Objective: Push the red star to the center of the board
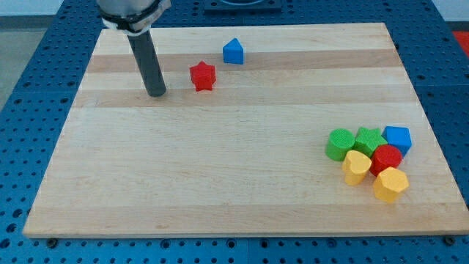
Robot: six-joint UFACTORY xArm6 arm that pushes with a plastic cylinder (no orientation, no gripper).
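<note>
Currently my tip (156,94) rests on the pale wooden board (220,183) in its upper-left part, just to the view's left of the red star-shaped block (203,76) and apart from it; a strip of bare wood shows between them. There is no hand to open or close: the arm ends in a plain dark rod, holding nothing and touching no block.

The red star sits toward the view's top, left of the middle, well short of the board's centre. A blue house-shaped block (233,51) lies just up and right of it, near but not touching.

Cluster at the view's lower right, packed close: green round block (339,144), green star-shaped block (370,138), blue block (397,138), red round block (386,158), and two yellow blocks (357,167) (390,184). None bears on the task.

Judgement: the approach step is in hand; pushing contact is not yet made. The centre lies down and to the right of the star, so the tip wants to sit on the star's upper-left side. From its present place, slightly low, a straight push would send the star mostly rightward. The next move calls for shifting the tip upward, then pushing diagonally, clear of the blue house-shaped block.
</note>
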